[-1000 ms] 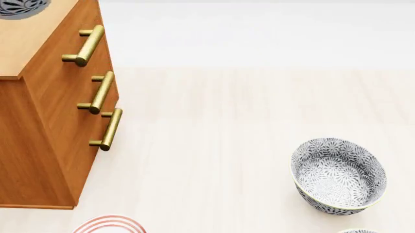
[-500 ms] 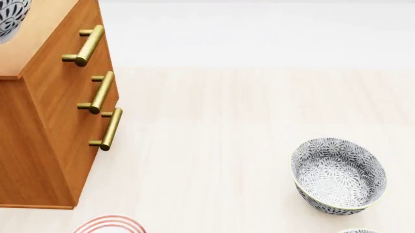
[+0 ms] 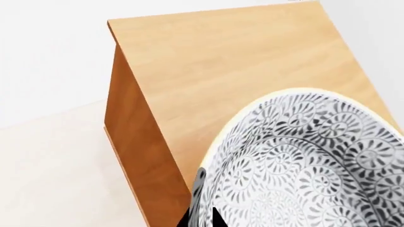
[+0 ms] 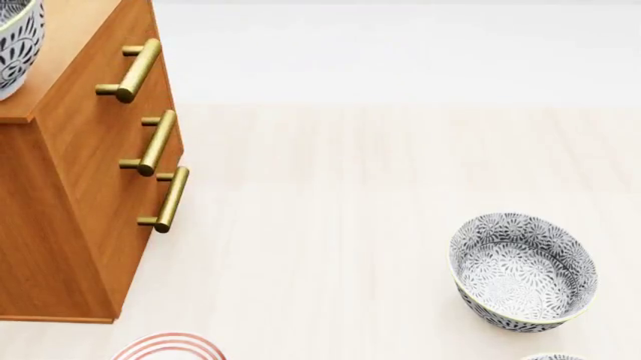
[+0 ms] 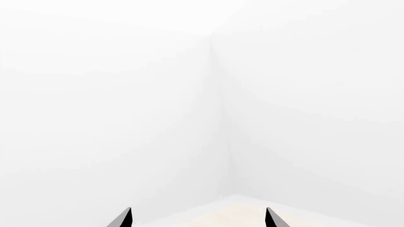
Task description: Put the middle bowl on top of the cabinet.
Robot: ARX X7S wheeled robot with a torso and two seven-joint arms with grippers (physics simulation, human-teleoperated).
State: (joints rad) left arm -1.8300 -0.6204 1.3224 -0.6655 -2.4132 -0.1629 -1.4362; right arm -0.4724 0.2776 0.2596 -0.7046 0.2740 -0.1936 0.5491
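- The left claw [image 3: 203, 218] shows only as dark fingertips at the rim of the middle bowl [image 3: 309, 165]; it appears clamped on that rim, carrying the bowl.
- The right claw [image 5: 198, 218] hangs with its tips wide apart, gripping nothing and facing a bare white wall.
- Against the head view of a second ago, the middle bowl has slid further out over the cabinet [image 4: 70, 195] top and dropped lower, showing more of its patterned side at the cabinet's near corner.
- I judge this to be the lowering step: the bowl is above the light wood top, but whether it touches cannot be told.
- It sits close to the cabinet's edge, so release there could risk a tip.
- Counted: three brass handles [image 4: 150, 142] on the cabinet front; one bowl at the cabinet top, one second bowl [image 4: 523, 270] on the table well apart from the cabinet, a sliver of a third bowl [image 4: 553, 357] beyond it; one red-ringed plate [image 4: 168, 348] near the cabinet's foot.
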